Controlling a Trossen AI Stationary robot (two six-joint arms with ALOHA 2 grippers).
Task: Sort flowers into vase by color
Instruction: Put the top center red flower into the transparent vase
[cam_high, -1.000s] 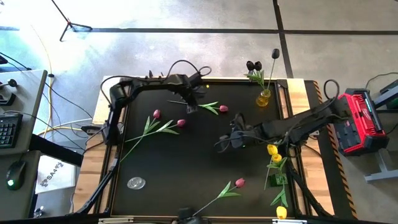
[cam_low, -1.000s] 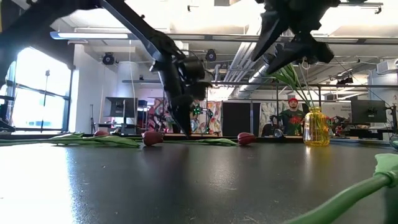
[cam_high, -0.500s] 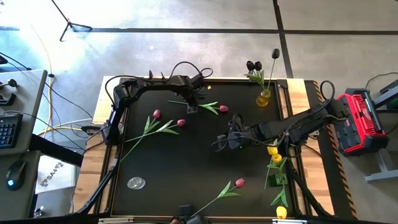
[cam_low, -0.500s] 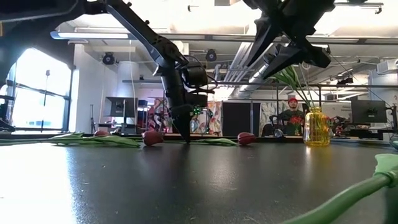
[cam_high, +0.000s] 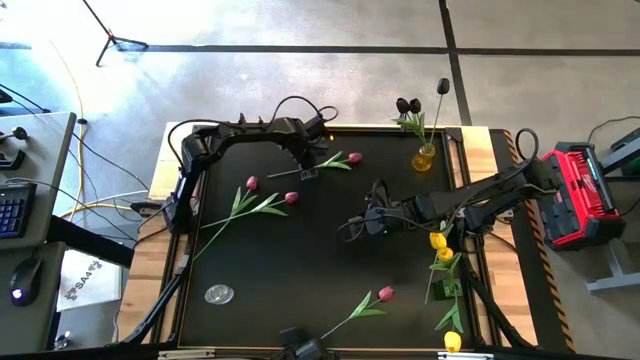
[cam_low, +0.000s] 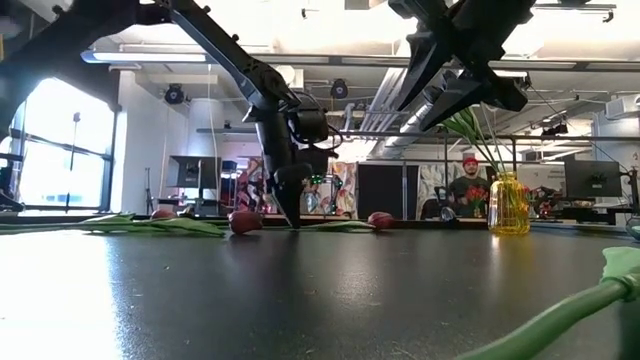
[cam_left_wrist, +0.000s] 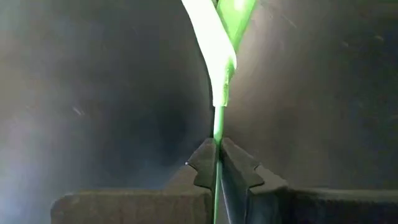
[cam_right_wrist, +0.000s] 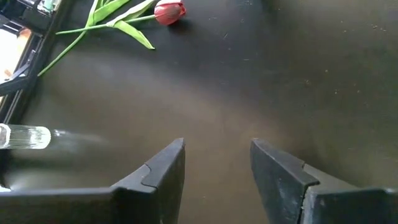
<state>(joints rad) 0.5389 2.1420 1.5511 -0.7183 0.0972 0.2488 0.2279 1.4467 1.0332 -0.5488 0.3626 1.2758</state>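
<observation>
My left gripper (cam_high: 308, 173) stands at the table's far middle, pointing steeply down and shut on the green stem of a pink tulip (cam_high: 354, 158). Its head (cam_low: 380, 219) rests on the black table. My right gripper (cam_high: 358, 225) hovers open over the table's middle with nothing between its fingers (cam_right_wrist: 217, 146). Two pink tulips (cam_high: 251, 183) (cam_high: 291, 197) lie at the left and a third (cam_high: 385, 293) lies near the front. Yellow tulips (cam_high: 440, 241) lie along the right edge. The yellow vase (cam_high: 425, 156) at the far right holds dark purple tulips (cam_high: 404, 104). My left gripper pinches the tulip's bare stem (cam_left_wrist: 217, 134) between its two fingertips, just below the leaves (cam_left_wrist: 217, 37) and about halfway along the flower. The fingers come from above, pointing steeply down, and lie across the stem. The flower's head and leaves lie low on the table.
A clear glass vase stands at the near left of the table. Wooden borders (cam_high: 160, 165) frame the black surface. A red case (cam_high: 580, 195) stands off the right edge. A person (cam_low: 470, 185) sits in the room beyond the table.
My left gripper has shut on the pink tulip's stem at the table's far middle. The tulip has turned about on the table: its head has swung toward the far edge and a little to the left, while the stem by the fingers stayed in place.
</observation>
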